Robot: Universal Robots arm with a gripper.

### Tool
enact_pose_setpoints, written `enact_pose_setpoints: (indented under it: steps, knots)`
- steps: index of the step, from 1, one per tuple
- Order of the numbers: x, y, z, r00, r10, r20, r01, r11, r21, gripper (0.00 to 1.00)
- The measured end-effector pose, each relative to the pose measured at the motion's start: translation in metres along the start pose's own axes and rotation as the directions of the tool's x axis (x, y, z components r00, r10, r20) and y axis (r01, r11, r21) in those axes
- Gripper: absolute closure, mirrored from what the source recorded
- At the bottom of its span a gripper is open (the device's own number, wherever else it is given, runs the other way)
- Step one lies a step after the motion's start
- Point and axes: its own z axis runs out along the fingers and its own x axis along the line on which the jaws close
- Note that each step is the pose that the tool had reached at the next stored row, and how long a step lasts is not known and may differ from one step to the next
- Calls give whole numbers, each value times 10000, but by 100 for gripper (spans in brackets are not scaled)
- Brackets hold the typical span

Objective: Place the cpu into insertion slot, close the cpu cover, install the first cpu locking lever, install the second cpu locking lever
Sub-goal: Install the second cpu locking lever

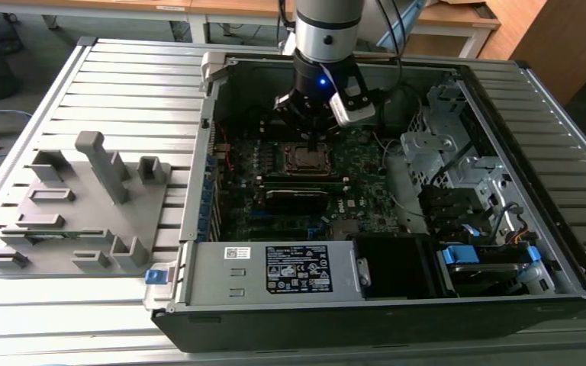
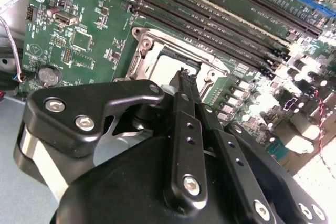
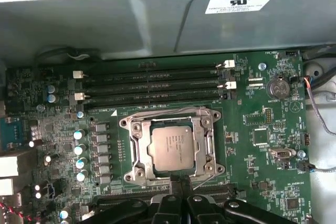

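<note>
Inside the open computer case [image 1: 395,297], motherboard centre:
Gripper [image 3: 181,182]: fingers pressed together, holding nothing, tips at the near rim of the insertion slot [image 3: 137,157].
Cpu [image 3: 173,144]: one, seated flat in the slot.
Cpu cover [image 3: 206,139]: one, appears closed around the chip.
Locking levers: two thin wires beside the frame; latched or not, cannot tell.
Progress: placement done, cover judged down, levers uncertain.
Memory slots [image 3: 152,85]: about eight.

Arm [image 1: 326,30] vertical, wrist pointing straight down. Gripper [image 1: 319,136] at the lower end, black fingers [image 2: 185,108] pressed together to a narrow tip; tip [image 3: 181,182] visible in the first wrist view, fingers closed.
</note>
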Motion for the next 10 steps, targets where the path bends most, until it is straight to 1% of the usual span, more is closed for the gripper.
enact_pose_setpoints:
  steps: [3,10]
  knots:
    - [-3,-35,1,10000,1,0,-1,10000,-1,90]
    - [-14,-142,2,10000,1,0,-1,10000,-1,90]
